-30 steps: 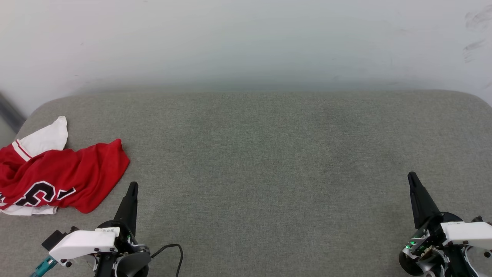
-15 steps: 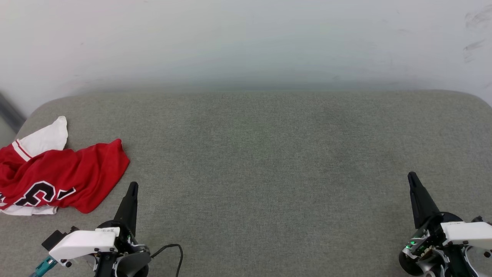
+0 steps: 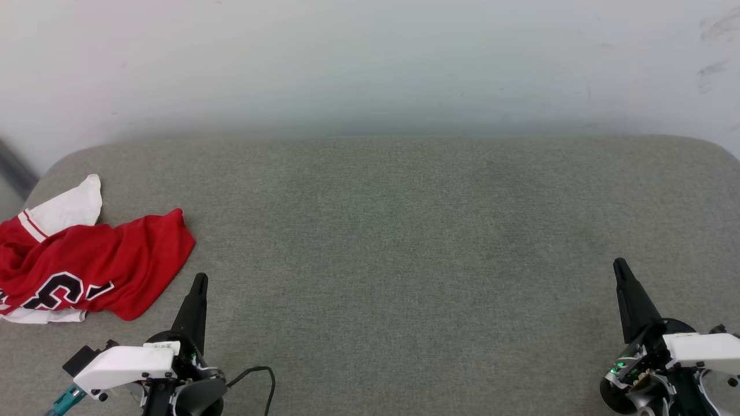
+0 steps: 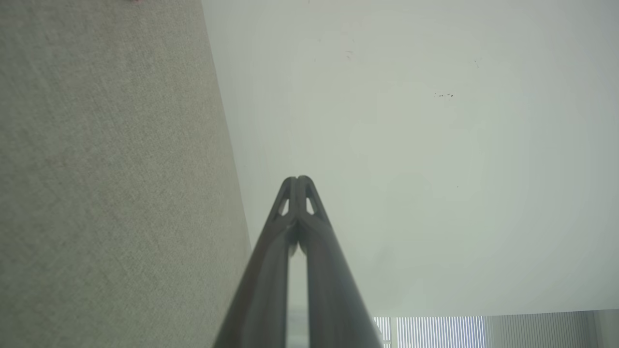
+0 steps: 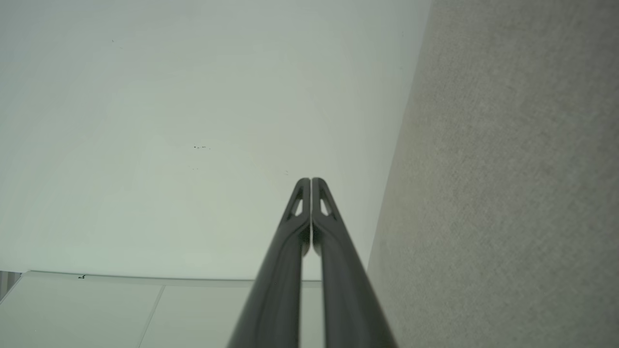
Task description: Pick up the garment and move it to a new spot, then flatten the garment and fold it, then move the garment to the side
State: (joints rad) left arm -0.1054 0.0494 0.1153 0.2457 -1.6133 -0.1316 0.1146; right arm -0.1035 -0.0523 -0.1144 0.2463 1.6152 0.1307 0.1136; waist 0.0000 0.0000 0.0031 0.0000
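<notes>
A table (image 3: 404, 231) padded in grey woven fabric is stretching across the head view, its far corners rounding off at left and right. Behind it a plain white wall (image 3: 370, 58) is rising. Dark smudges (image 3: 714, 34) are marking the wall at the upper right, and a dark grey strip (image 3: 10, 164) is slanting down at the far left, beside the table's corner. Soft, even light is falling over everything. In the left wrist view, tiny dark specks (image 4: 445, 95) are dotting the wall and pale vertical slats (image 4: 435, 331) are showing beyond its edge. In the right wrist view, smooth pale panels (image 5: 96, 314) are joining the wall along a straight seam.
</notes>
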